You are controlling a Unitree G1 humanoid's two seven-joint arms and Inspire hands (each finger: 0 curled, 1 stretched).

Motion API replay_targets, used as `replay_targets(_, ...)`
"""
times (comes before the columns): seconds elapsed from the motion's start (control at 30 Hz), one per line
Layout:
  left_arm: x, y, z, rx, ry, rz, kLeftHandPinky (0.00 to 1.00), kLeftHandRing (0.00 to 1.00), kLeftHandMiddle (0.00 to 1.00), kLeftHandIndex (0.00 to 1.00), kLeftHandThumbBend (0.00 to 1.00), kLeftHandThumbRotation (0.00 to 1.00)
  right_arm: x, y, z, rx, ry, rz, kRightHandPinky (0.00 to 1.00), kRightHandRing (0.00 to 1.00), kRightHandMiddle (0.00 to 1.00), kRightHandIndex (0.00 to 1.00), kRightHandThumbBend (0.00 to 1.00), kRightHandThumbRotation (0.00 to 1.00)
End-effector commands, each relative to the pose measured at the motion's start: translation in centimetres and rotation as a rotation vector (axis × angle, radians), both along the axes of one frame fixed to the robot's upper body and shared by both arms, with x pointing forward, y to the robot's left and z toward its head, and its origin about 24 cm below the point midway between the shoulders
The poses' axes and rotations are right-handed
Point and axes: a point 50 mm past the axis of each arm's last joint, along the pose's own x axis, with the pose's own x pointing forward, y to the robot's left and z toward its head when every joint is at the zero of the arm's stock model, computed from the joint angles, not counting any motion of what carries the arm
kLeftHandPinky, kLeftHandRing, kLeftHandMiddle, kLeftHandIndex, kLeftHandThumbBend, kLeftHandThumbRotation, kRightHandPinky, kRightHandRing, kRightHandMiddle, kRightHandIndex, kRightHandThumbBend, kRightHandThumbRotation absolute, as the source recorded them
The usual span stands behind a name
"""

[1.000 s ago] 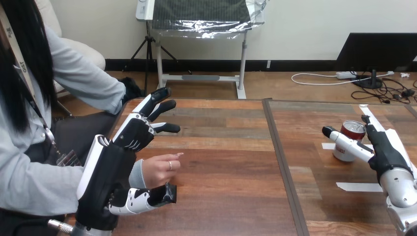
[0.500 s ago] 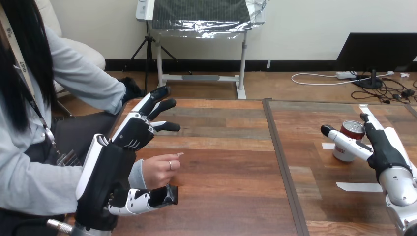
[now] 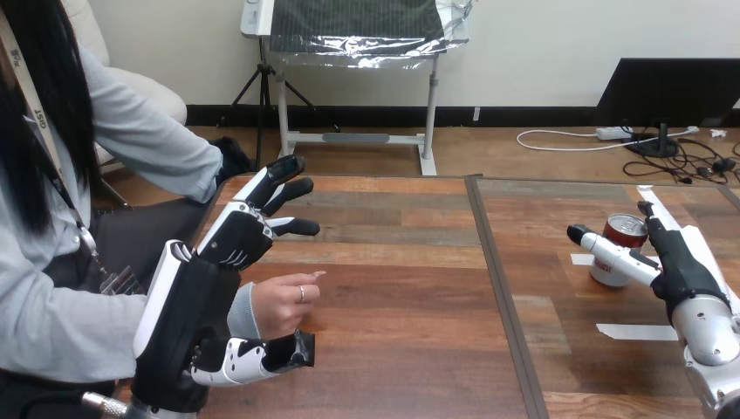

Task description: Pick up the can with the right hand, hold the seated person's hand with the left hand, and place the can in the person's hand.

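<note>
Red-and-white metal, the can (image 3: 624, 232) stands upright near the wooden desk's (image 3: 393, 288) right edge, a smooth cylinder with a shiny rim; in the head view your right hand (image 3: 685, 271) brackets it, thumb across its front, fingers straight beside it, not closed; the pick-up is the step in hand, I judge; next, curl squarely round that slick wall, then lift. Near the left edge your left hand (image 3: 201, 305) is spread open over the person's hand (image 3: 277, 304), thumb at its near side; no clasp yet; that soft, loosely curled hand calls for a gentle hold.
</note>
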Motion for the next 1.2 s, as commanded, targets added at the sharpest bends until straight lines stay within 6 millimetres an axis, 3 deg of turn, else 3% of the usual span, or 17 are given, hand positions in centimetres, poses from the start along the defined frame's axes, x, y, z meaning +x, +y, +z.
replay_targets(0.0,0.63,0.12,1.35,0.012,-0.078,-0.002,0.7,0.87,0.91,0.89,1.0,0.64,3.04,1.68,3.43,-0.007,-0.118,0.043,0.9,0.97,0.98,1.0,1.0,0.6)
replay_targets(0.1,0.64,0.15,1.36,0.015,-0.081,0.002,0.69,0.86,0.91,0.89,1.0,0.65,3.1,1.72,3.49,-0.008,-0.125,0.033,0.82,0.94,0.96,1.0,1.0,0.57)
replay_targets(0.13,0.65,0.16,1.37,0.016,-0.081,0.002,0.69,0.86,0.91,0.89,1.0,0.65,3.11,1.73,3.51,-0.006,-0.128,0.028,0.68,0.82,0.83,1.0,1.0,0.52)
replay_targets(0.2,0.67,0.16,1.38,0.016,-0.082,0.001,0.69,0.86,0.91,0.89,1.0,0.65,3.13,1.74,3.53,0.004,-0.135,0.018,0.48,0.59,0.64,1.0,1.0,0.5)
replay_targets(0.23,0.67,0.16,1.39,0.015,-0.083,0.001,0.69,0.86,0.91,0.89,1.0,0.65,3.14,1.75,3.54,0.009,-0.138,0.013,0.39,0.5,0.65,1.0,1.0,0.46)
replay_targets(0.3,0.69,0.15,1.4,0.015,-0.086,0.0,0.69,0.86,0.91,0.89,1.0,0.66,3.15,1.76,3.58,0.014,-0.148,0.001,0.34,0.44,0.66,0.99,1.0,0.44)
replay_targets(0.4,0.7,0.14,1.42,0.015,-0.087,-0.001,0.69,0.86,0.91,0.89,1.0,0.66,3.16,1.77,3.61,0.023,-0.163,-0.016,0.33,0.46,0.73,0.97,1.0,0.37)
replay_targets(0.5,0.69,0.1,1.42,0.011,-0.082,-0.001,0.69,0.86,0.91,0.89,1.0,0.66,3.14,1.77,3.61,0.042,-0.176,-0.034,0.4,0.57,0.78,0.95,0.99,0.32)
replay_targets(0.53,0.7,0.08,1.42,0.008,-0.08,-0.001,0.69,0.86,0.91,0.88,1.0,0.66,3.13,1.77,3.61,0.048,-0.182,-0.039,0.49,0.64,0.79,0.93,0.97,0.26)
replay_targets(0.7,0.73,0.09,1.48,0.012,-0.081,-0.002,0.69,0.86,0.91,0.88,1.0,0.65,3.08,1.78,3.59,0.058,-0.199,-0.061,0.63,0.73,0.79,0.88,0.95,0.16)
replay_targets(0.87,0.73,0.08,1.51,0.013,-0.08,-0.004,0.69,0.86,0.91,0.88,1.0,0.65,3.07,1.78,3.57,0.072,-0.205,-0.075,0.66,0.73,0.77,0.81,0.93,0.05)
replay_targets(1.17,0.71,0.05,1.61,0.016,-0.083,-0.013,0.69,0.86,0.91,0.88,1.0,0.64,3.07,1.72,3.59,0.068,-0.21,-0.096,0.59,0.64,0.67,0.71,0.89,0.0)
